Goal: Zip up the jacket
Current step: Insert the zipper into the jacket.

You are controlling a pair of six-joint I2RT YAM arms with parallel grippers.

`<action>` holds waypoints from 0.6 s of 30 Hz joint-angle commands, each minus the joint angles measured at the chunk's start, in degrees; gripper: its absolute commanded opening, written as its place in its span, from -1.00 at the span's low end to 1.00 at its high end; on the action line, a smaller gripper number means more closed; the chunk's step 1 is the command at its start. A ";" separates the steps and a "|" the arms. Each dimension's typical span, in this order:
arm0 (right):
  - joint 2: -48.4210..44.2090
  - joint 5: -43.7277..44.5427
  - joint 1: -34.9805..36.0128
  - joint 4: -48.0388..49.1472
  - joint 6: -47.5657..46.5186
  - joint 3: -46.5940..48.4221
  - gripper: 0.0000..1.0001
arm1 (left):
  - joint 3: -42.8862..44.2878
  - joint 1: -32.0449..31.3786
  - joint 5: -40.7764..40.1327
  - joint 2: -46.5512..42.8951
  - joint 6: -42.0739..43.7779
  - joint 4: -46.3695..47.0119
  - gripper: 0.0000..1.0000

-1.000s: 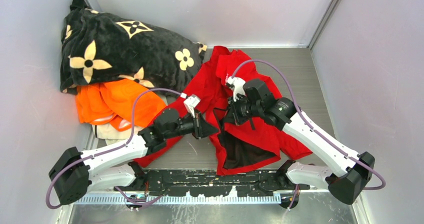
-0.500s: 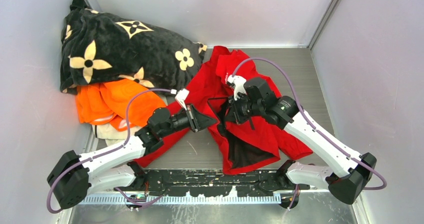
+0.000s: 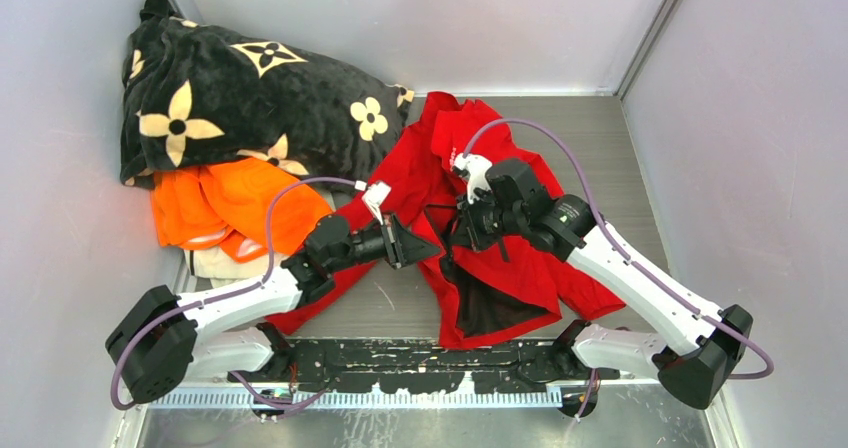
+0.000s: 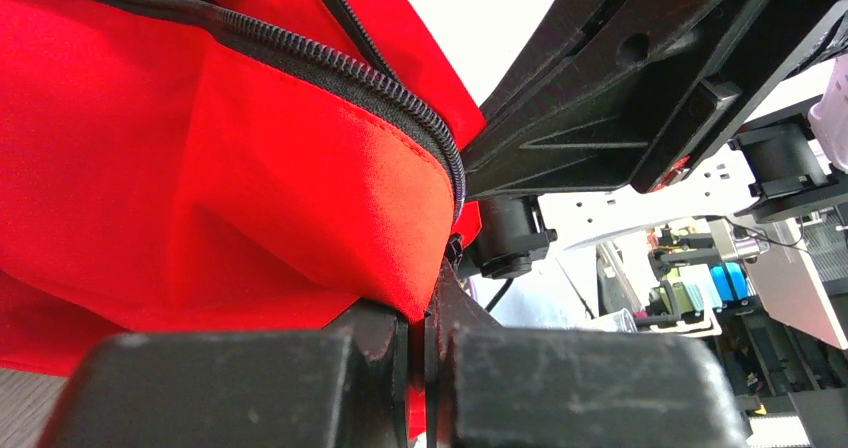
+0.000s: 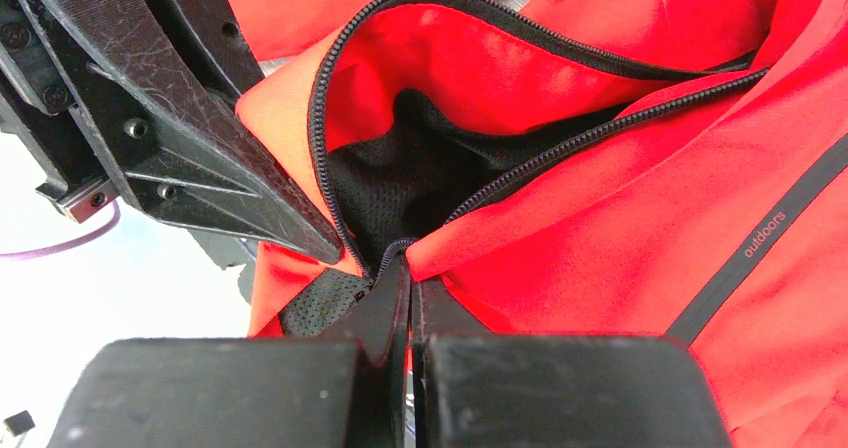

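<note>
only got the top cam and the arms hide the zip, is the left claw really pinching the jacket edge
Observer: Yes. In its wrist view the left claw is shut on a red corner of the jacket, just below a row of zipper teeth.
Operator: ok and the right one, what's it got
Observer: The right claw is shut on the jacket at the spot where two rows of teeth run together. Beyond its tips the rows spread apart, with black mesh lining showing between them. I cannot make out a slider.
</note>
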 commanded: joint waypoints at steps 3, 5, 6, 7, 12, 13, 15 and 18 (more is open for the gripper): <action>-2.74 3.46 0.33 2.50 -1.20 0.16 -0.98 | -0.66 0.27 -0.63 -3.34 2.56 2.88 -1.00; -2.84 4.24 0.32 2.45 -1.54 0.16 -0.98 | -1.05 0.25 -1.68 -5.09 3.24 0.79 -1.00; -2.72 4.37 0.29 2.46 -1.56 0.16 -0.98 | -1.01 0.21 -2.25 -5.88 3.76 -0.52 -1.00; -2.58 4.52 0.34 2.54 -1.62 0.16 -0.98 | -0.80 0.20 -2.79 -6.76 4.18 -2.21 -1.00; -1.43 5.13 0.43 2.66 -1.96 0.78 -0.98 | 1.88 -0.18 -5.48 -9.20 6.45 -11.55 -1.00; -1.23 5.26 0.46 2.72 -2.01 0.97 -0.98 | 2.57 -0.42 -6.02 -9.24 6.90 -13.07 -1.00; -0.81 5.48 0.65 2.82 -2.11 1.31 -0.98 | 3.49 -0.99 -6.43 -8.81 7.80 -14.80 -1.00; -0.14 5.94 1.06 2.95 -2.42 1.55 -0.98 | 3.69 -1.59 -6.63 -8.22 8.16 -14.04 -1.00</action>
